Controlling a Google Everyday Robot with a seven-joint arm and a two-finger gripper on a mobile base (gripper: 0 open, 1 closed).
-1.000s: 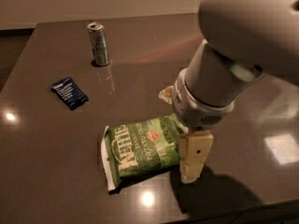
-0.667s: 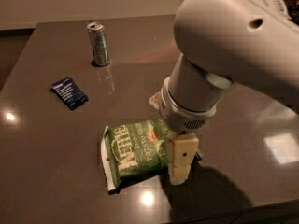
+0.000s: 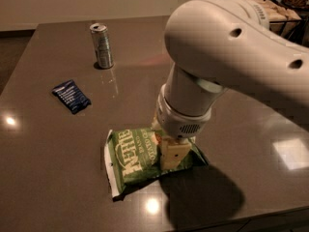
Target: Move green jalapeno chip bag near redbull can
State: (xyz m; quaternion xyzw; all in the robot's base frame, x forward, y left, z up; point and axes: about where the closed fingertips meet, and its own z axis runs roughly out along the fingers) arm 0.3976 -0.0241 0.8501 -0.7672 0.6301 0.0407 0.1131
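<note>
The gripper [image 3: 173, 159] sits on the green jalapeno chip bag [image 3: 135, 161]; whether it holds, I cannot tell. The bag is light, crinkly and perhaps slippery, so pinch it across its body, right of the middle.

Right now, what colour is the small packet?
Packet dark blue, camera view; gripper over bag.

Arm [image 3: 251, 47]: one, white, with a bulky rounded housing; enters from the far right and reaches left toward the middle of the scene.
Wrist [image 3: 186, 112]: cylindrical, with a light grey collar and a perforated patch; turned straight downward.
Hand [image 3: 172, 154]: cream-coloured, pointing down; low in the near middle of the scene, directly under the wrist.
</note>
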